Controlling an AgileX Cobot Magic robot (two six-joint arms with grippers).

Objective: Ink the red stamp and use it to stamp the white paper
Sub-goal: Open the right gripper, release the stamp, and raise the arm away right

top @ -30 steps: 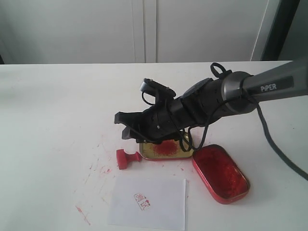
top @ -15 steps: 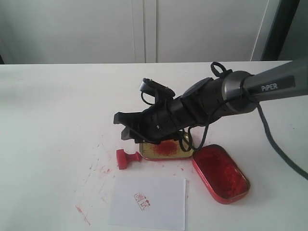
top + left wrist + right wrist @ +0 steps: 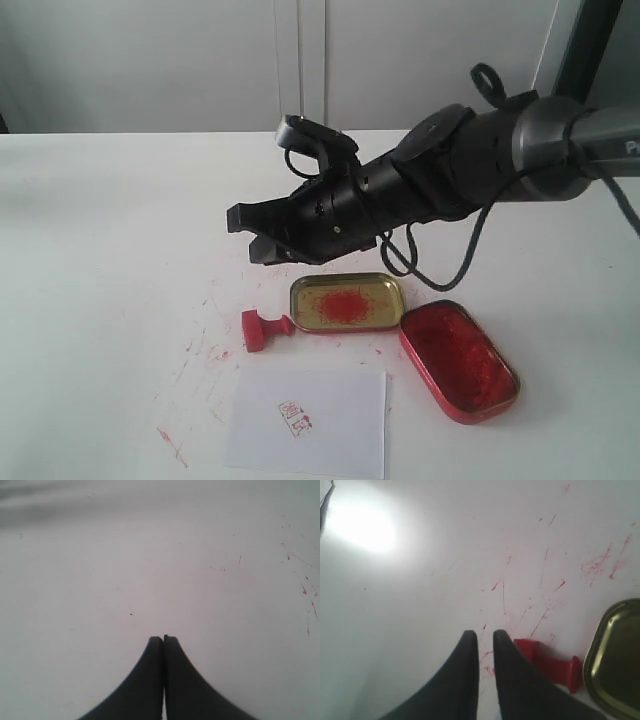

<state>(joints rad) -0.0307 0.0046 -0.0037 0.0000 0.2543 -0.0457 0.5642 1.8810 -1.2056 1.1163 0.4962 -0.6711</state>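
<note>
Since white paper (image 3: 345,430) bears red imprint, stamping judged done. Red stamp (image 3: 262,328) lies sideways on bench, left of gold lid (image 3: 395,300). Right end effector (image 3: 242,238) hovers above, empty, jaws barely parted. Next: clear arm away.

One stamp (image 3: 262,328), one paper (image 3: 340,432), one gold lid (image 3: 386,299), one red tin (image 3: 458,360)

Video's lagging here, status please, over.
Left gripper shut. Right gripper aloft, jaws narrowly apart, empty. Red stamp lying beside gold lid, unheld. Nothing blocks it.
</note>
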